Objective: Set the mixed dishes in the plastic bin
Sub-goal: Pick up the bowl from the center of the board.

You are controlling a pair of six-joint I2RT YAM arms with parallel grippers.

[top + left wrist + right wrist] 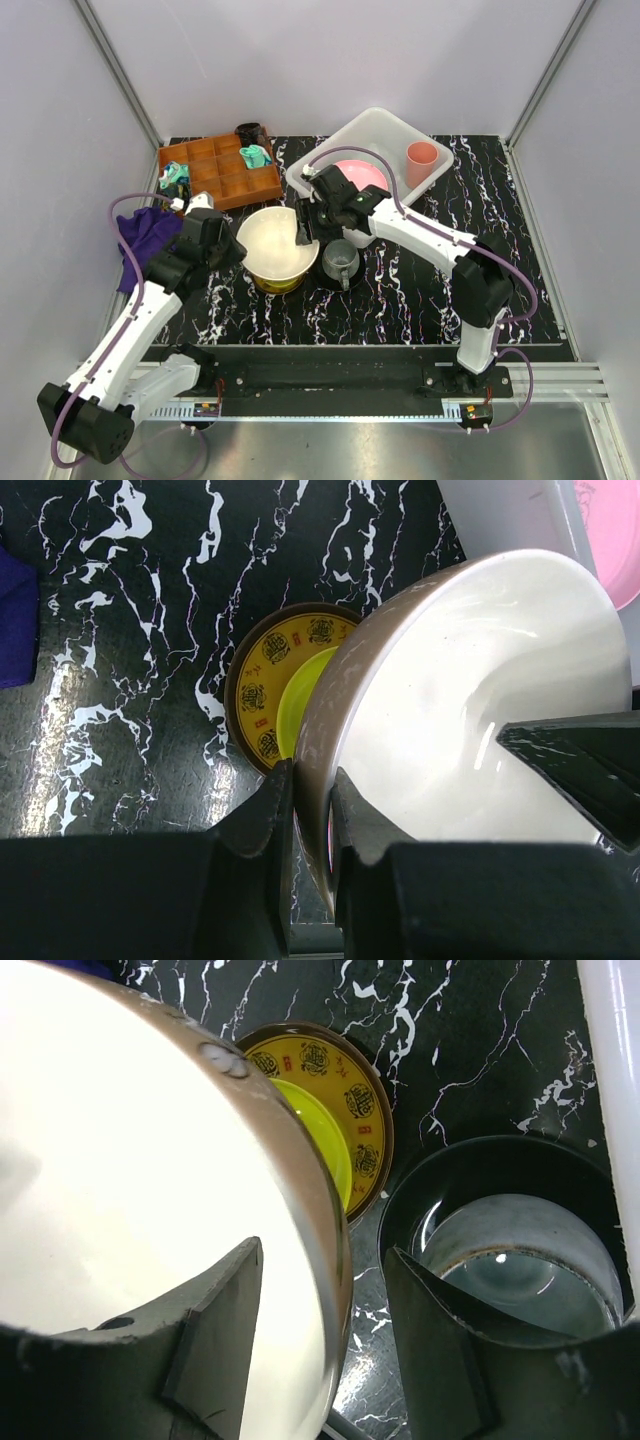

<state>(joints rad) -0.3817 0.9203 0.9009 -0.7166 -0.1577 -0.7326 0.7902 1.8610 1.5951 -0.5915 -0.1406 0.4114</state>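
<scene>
Bare table (420,300) along the near edge and toward the near right corner. Crowded in the middle: cream bowl (272,245) over small yellow bowl (280,284), grey mug (341,262) just beside. Blocked at the far edge by plastic bin (380,120) and wooden tray (220,172), at the left edge by purple cloth (150,235).

The black desk (420,290) with white marble veins is carrying six things. The plastic bin (400,122) is sitting at 12 to 1 o'clock, set at an angle. The wooden compartment tray (215,165) is resting at 10 o'clock, with a small dark object (250,130), too small to tell, just behind it. The purple cloth (150,235) is lying crumpled at 9 o'clock by the edge. The small yellow bowl (275,280) is standing at 8 o'clock near the centre, with the black saucer (480,1160) just beside it, closer to the centre.
</scene>
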